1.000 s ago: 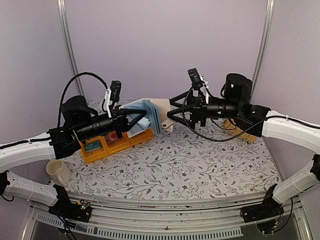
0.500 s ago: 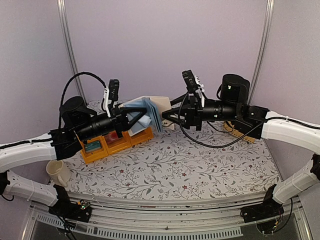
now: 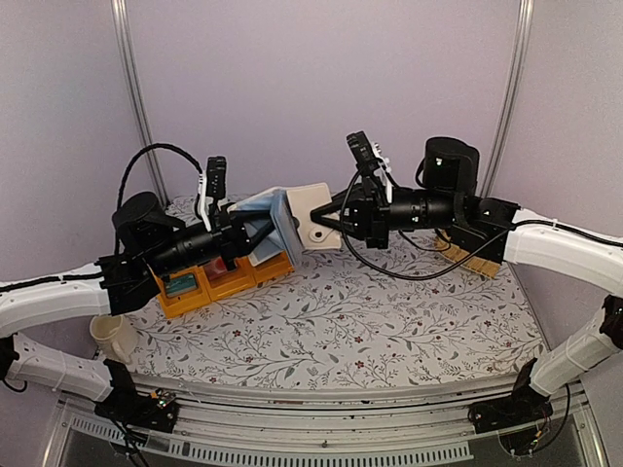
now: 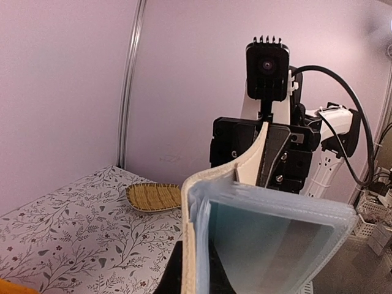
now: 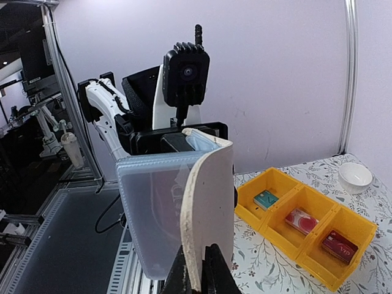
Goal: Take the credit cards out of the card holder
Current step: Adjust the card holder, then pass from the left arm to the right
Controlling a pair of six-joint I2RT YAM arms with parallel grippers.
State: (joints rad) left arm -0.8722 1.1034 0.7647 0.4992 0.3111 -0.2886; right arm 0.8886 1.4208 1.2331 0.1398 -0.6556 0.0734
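Status: card holder (image 3: 285, 210) is off the counter (image 3: 360, 321), held in the air between the two arms, above the right end of the yellow three-compartment bin (image 5: 282, 245).

Left gripper (image 3: 261, 233): jaws clenched on the pale blue-grey sleeves at the spine side.
Right gripper (image 3: 313, 218): jaws clenched on the edge of the whitish cover. The right wrist view shows the cover edge running down between them.
The cover is drawn away from the sleeves, so the booklet stands partly open.

Done so far, judging by the layout: three cards lie in the bin, one per compartment.
- teal credit card (image 5: 266, 198)
- red credit card (image 5: 300, 219)
- dark red credit card (image 5: 339, 243)

Left to do: unclear. The outer sleeve in the left wrist view has a greenish tint. I cannot tell whether that is a card or only the plastic. My estimate is well along, with the leaves being opened to check or reach what remains.
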